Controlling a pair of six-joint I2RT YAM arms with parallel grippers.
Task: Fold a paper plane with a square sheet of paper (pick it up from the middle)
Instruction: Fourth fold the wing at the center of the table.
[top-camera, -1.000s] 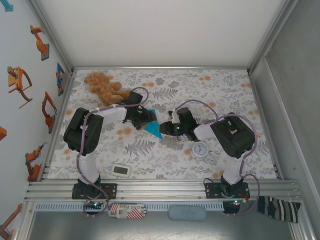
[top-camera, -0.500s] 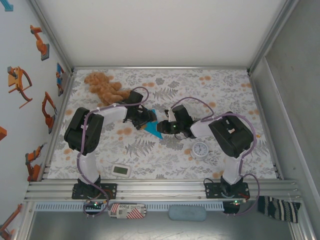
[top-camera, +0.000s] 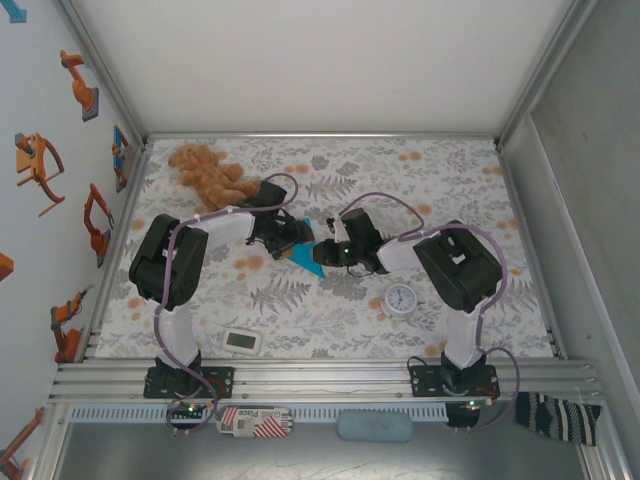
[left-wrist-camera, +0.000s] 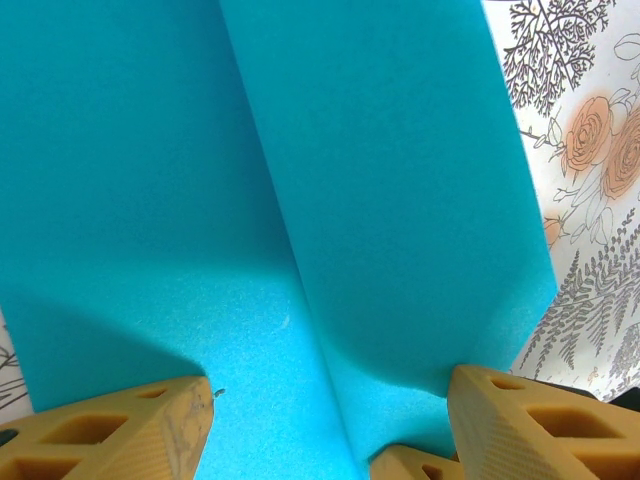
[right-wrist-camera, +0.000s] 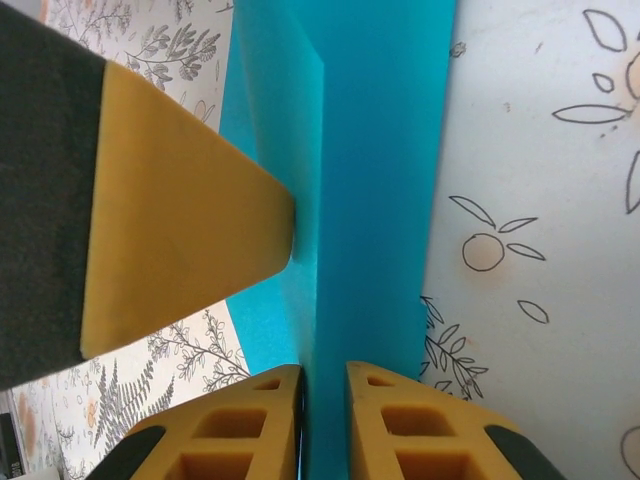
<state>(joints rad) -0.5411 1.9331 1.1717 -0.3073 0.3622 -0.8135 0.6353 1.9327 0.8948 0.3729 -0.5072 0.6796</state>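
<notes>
**Paper (top-camera: 306, 260) pinched on its crease, mid-table**

Nearest me, I read a tag (top-camera: 251, 420) on the rail as roughly "Guard Place". Past it lie the gadget (top-camera: 243, 341) and the clock (top-camera: 401, 298), the clock just beside my right arm. My right gripper (right-wrist-camera: 325, 375) is closed narrow on the raised crease. My left gripper (left-wrist-camera: 330, 385) is spread wide, with one finger touching the paper. The paper sits between them, its tip toward the near edge and its crease running away from both wrist cameras. The bear (top-camera: 207, 172) lies far left.
</notes>
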